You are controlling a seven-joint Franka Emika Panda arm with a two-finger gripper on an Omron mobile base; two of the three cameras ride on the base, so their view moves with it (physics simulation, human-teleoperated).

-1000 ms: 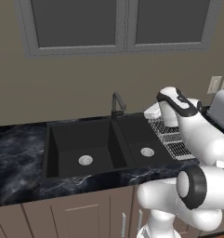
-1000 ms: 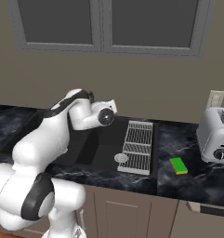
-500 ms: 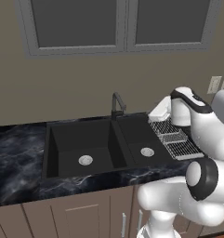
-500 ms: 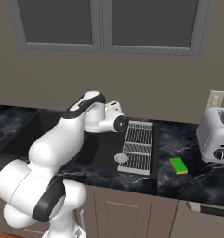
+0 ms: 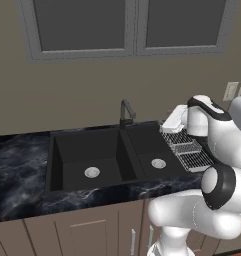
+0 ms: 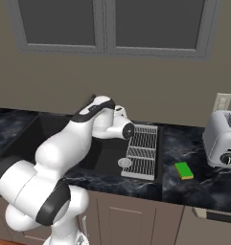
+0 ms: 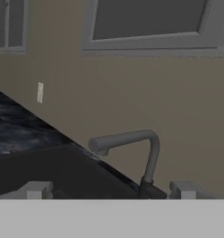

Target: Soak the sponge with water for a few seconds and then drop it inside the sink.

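Observation:
The green sponge (image 6: pixel 184 170) lies flat on the dark counter, to the right of the wire rack and in front of the toaster. My gripper (image 5: pixel 165 125) hovers over the right basin of the black sink (image 5: pixel 87 150), well left of the sponge and apart from it. In the hand view my gripper (image 7: pixel 111 191) is open, its two fingertips (image 7: pixel 36 189) wide apart with nothing between them. It faces the dark faucet (image 7: pixel 148 153) and the back wall. No water runs from the spout. The sink (image 6: pixel 105 153) lies partly behind my arm.
A metal wire drying rack (image 6: pixel 142 150) covers the sink's right edge, between my hand and the sponge. A silver toaster (image 6: pixel 225 141) stands at the far right. The faucet (image 5: pixel 126 114) rises behind the sink's divider. A wall outlet (image 6: pixel 221 102) sits above the counter.
My arm has swung to the right, bringing the hand closer to the drying rack. The fingers have stayed open and the sponge has not moved.

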